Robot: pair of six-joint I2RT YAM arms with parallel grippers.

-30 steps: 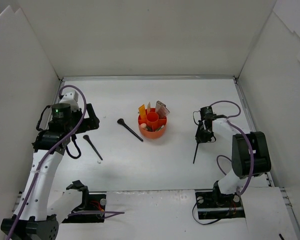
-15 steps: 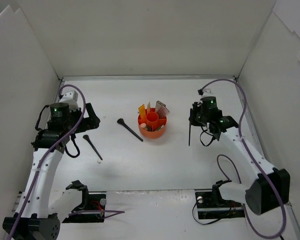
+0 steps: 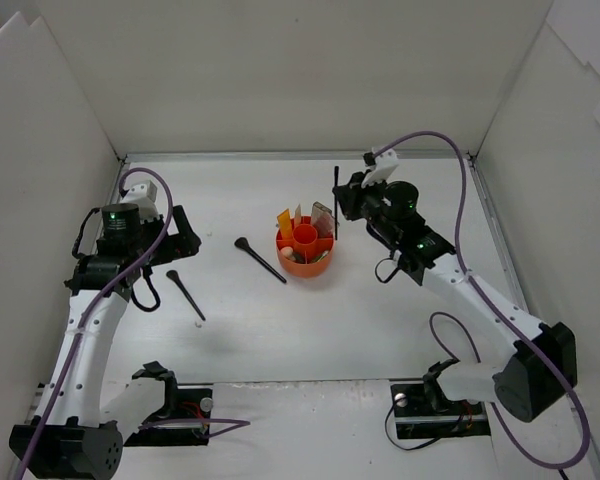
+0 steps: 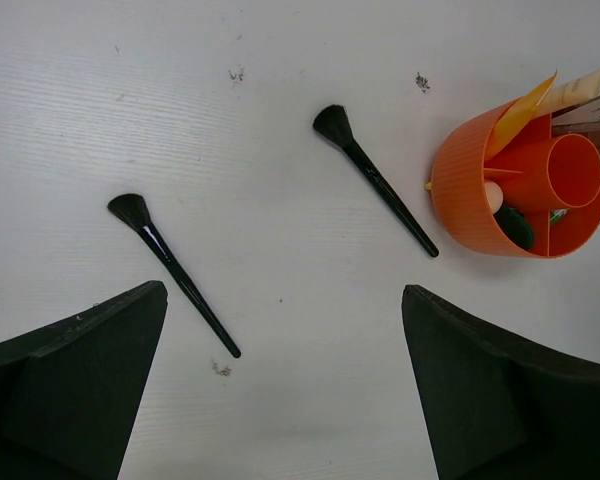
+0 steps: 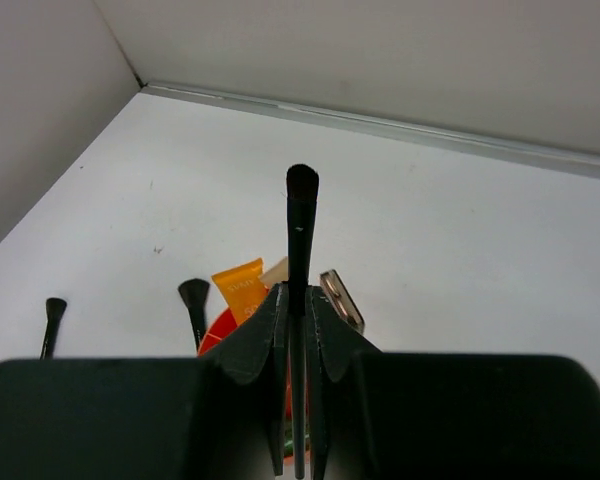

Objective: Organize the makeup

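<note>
My right gripper (image 3: 342, 205) is shut on a thin black brush (image 3: 335, 200), held upright in the air just right of the red-orange round holder (image 3: 305, 262); in the right wrist view the brush (image 5: 301, 220) sticks up between my fingers (image 5: 272, 340). The holder holds an orange tube (image 3: 285, 222), a beige stick (image 3: 297, 214), the brown-pink palette (image 3: 325, 216) and a dark green compact (image 4: 515, 228). Two more black brushes lie on the table: one (image 3: 259, 259) just left of the holder, one (image 3: 185, 294) further left. My left gripper (image 3: 185, 238) is open and empty above them.
White walls enclose the table on the left, back and right. The holder (image 4: 460, 200) stands mid-table. In the left wrist view the two loose brushes (image 4: 375, 180) (image 4: 173, 272) lie on the white table ahead of my fingers. Arm bases and cables sit at the near edge.
My right arm has lifted the brush off the table at the right and carried it up and left, to beside the holder. The left arm has barely moved.
</note>
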